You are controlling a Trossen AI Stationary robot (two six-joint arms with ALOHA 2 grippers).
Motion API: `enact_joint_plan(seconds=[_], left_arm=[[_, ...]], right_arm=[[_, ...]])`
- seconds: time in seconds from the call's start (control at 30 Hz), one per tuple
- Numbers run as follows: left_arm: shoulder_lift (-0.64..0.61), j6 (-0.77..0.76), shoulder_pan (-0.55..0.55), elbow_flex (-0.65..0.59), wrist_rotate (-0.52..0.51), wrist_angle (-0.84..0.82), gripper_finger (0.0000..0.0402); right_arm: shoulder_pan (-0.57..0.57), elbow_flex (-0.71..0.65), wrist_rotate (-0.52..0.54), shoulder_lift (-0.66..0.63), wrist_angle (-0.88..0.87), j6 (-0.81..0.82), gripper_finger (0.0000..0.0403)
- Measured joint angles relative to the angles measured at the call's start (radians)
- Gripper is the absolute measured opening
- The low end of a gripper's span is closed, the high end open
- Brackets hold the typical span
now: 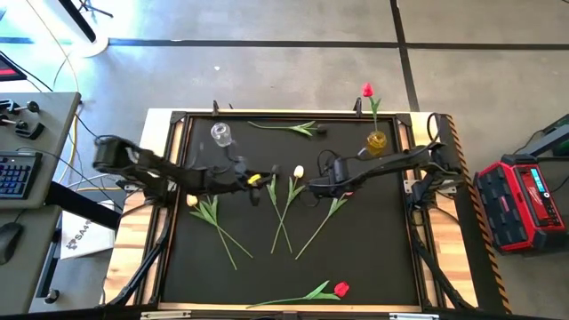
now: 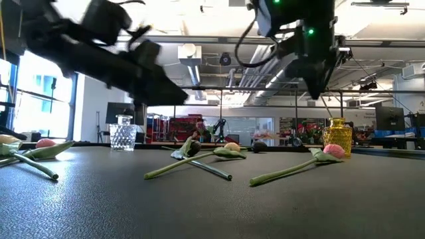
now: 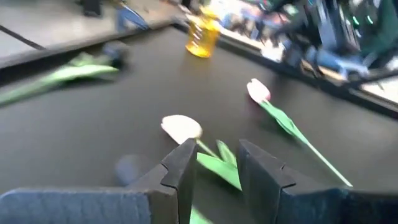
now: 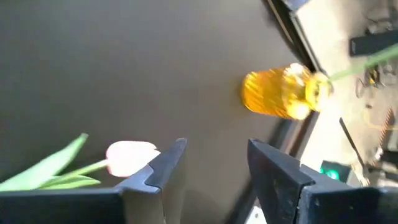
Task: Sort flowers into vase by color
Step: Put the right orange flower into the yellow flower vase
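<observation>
Both claws hang over my black mat (image 1: 356, 258): left gripper (image 3: 214, 165) empty, fingers parted, just above a cream tulip (image 3: 181, 127); right gripper (image 4: 211, 165) likewise parted and empty, beside a pink tulip (image 4: 130, 155). One red tulip (image 1: 367, 91) stands in the yellow vase (image 1: 378, 141); other flowers lie scattered, near a clear vase (image 1: 220, 134).
</observation>
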Motion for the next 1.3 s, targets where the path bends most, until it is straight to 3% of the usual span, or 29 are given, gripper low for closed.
enact_joint_plan(seconds=[0.17, 0.43, 0.67, 0.93, 1.1, 1.3], left_arm=[[0.149, -0.002, 0.024, 0.173, 0.085, -0.161, 0.0101], [0.279, -0.044, 0.055, 0.397, 0.122, -0.471, 0.0105], [0.359, -0.059, 0.061, 0.481, 0.206, -0.486, 0.0142], [0.453, -0.113, 0.079, 0.519, 0.15, -0.48, 0.0192], [0.472, -0.097, 0.087, 0.531, 0.147, -0.475, 0.0182], [0.475, -0.042, 0.083, 0.548, 0.145, -0.488, 0.0126]], right_arm=[[0.02, 0.0, -0.003, -0.014, -0.024, 0.042, 0.0156], [0.045, 0.0, -0.015, -0.016, -0.024, 0.04, 0.0156], [0.055, 0.0, -0.023, -0.017, -0.024, 0.038, 0.0156], [0.079, 0.0, -0.037, -0.017, -0.024, 0.046, 0.0156], [0.094, 0.0, -0.042, -0.017, -0.024, 0.059, 0.0156], [0.095, 0.0, 0.019, -0.017, -0.023, 0.067, 0.0154]])
